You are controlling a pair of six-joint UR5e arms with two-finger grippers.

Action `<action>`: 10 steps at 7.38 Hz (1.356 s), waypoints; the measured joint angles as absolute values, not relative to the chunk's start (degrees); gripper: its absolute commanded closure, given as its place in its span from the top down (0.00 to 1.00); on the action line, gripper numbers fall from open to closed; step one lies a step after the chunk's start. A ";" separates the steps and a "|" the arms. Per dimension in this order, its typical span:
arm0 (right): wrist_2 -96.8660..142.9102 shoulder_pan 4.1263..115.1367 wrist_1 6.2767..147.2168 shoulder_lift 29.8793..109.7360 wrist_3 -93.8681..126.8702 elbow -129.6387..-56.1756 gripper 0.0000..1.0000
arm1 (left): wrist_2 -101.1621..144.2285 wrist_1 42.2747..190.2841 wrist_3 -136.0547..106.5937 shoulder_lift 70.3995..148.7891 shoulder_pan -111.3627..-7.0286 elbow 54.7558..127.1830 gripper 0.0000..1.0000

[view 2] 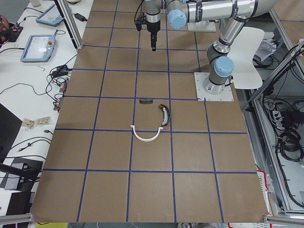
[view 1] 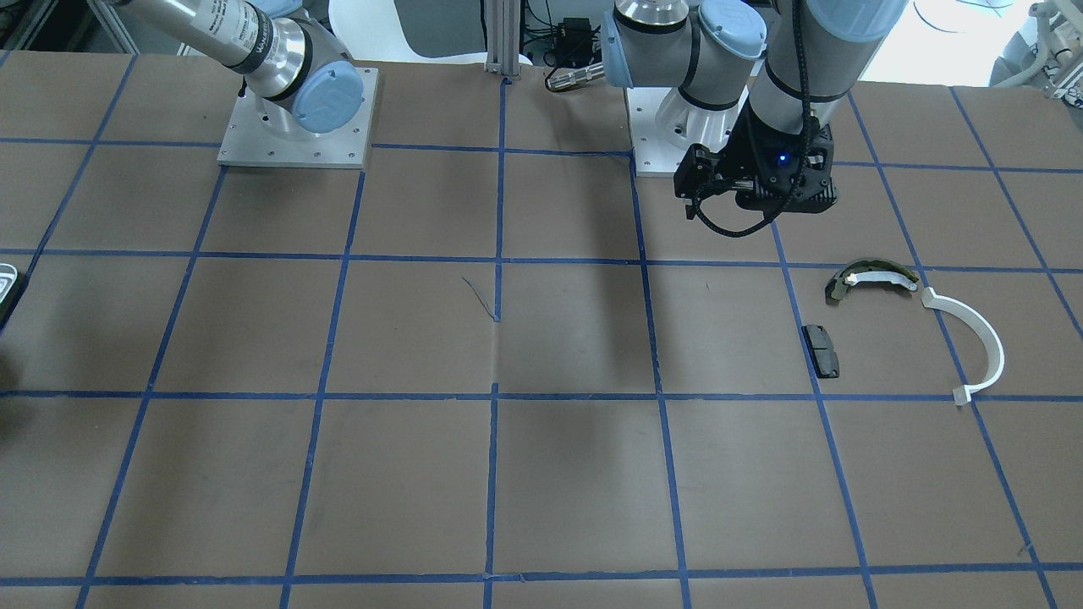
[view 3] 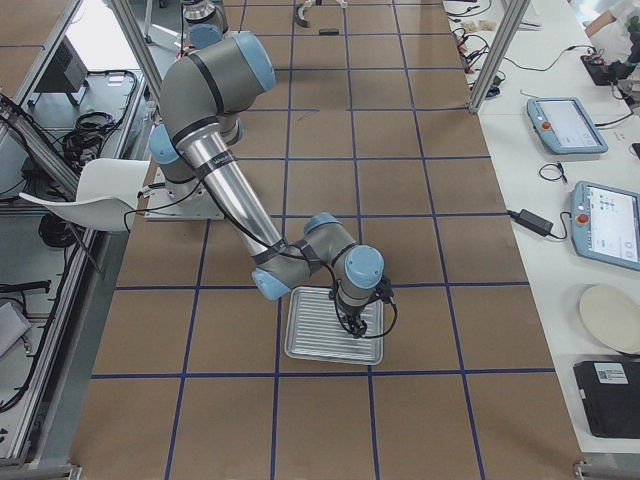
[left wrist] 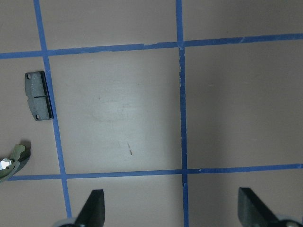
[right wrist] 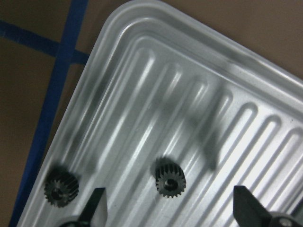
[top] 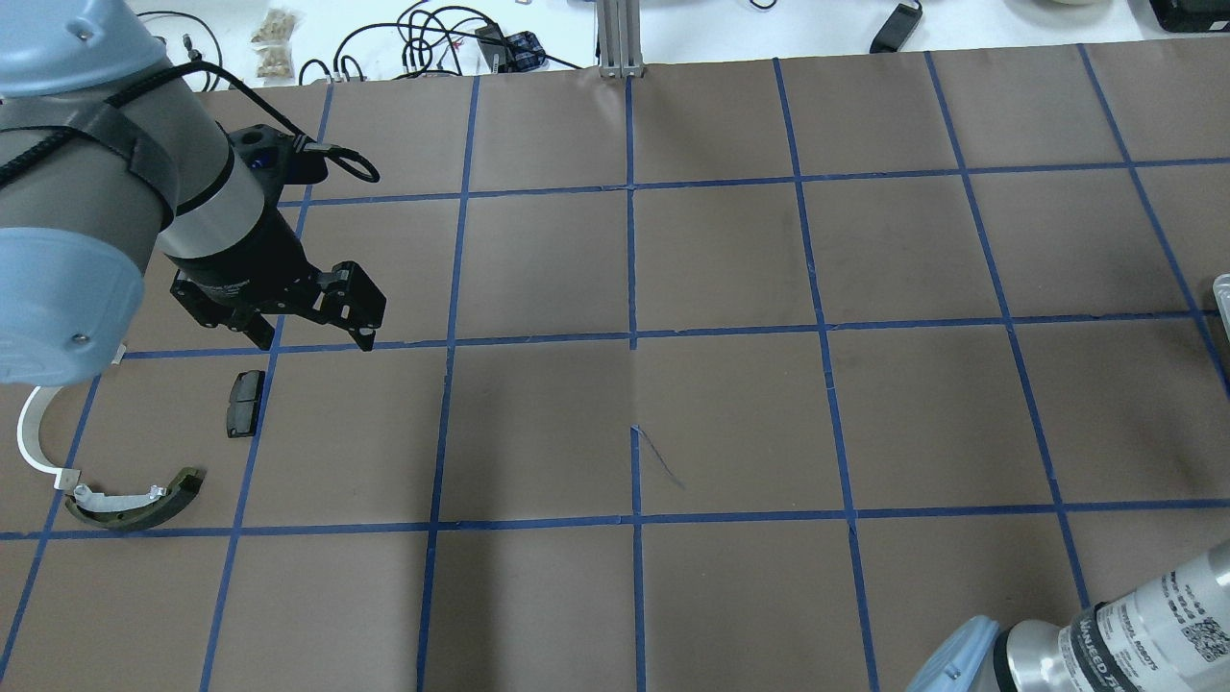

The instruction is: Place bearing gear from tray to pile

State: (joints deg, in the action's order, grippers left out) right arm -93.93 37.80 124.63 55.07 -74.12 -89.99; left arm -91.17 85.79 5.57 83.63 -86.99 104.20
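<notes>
The right gripper [right wrist: 170, 208] hangs with jaws spread over the ribbed tray [right wrist: 142, 56], where a black bearing gear [right wrist: 169, 177] lies just beyond its tips and a second gear [right wrist: 60, 185] sits near the rim. The left gripper [left wrist: 173, 208], likewise spread and empty, hovers beside the pile [view 2: 164, 115]: black pad [left wrist: 37, 95], olive shoe [top: 135, 500], white arc [view 1: 973, 338].

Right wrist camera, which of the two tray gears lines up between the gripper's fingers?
The gear nearer the middle of the tray; the other gear sits by the rim, outside the fingers of the right gripper.
</notes>
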 measured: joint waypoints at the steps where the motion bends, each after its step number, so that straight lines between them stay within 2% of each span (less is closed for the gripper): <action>1: -93.94 37.80 124.72 54.64 -74.14 -89.97 0.60 | -90.82 85.78 5.55 83.55 -87.01 104.23 1.00; 3: -93.99 37.79 124.76 54.36 -74.05 -89.99 0.42 | -90.68 85.78 5.58 83.61 -87.01 104.33 1.00; 5: -93.89 37.79 124.73 54.28 -74.19 -90.00 0.08 | -90.85 85.78 5.71 83.85 -86.96 104.39 1.00; 6: -93.83 37.79 124.72 54.30 -74.10 -89.95 0.00 | -91.03 85.78 5.76 83.85 -86.94 104.41 1.00; 8: -93.93 37.96 124.36 55.08 -73.01 -89.74 0.00 | -91.23 85.63 5.82 83.89 -86.93 104.41 1.00; 10: -94.09 40.75 121.51 59.60 -68.12 -90.65 0.00 | -91.30 85.62 5.88 83.87 -86.92 104.41 1.00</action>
State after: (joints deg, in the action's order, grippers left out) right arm -94.09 40.75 121.51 59.60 -68.12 -90.65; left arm -91.30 85.62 5.88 83.87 -86.92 104.41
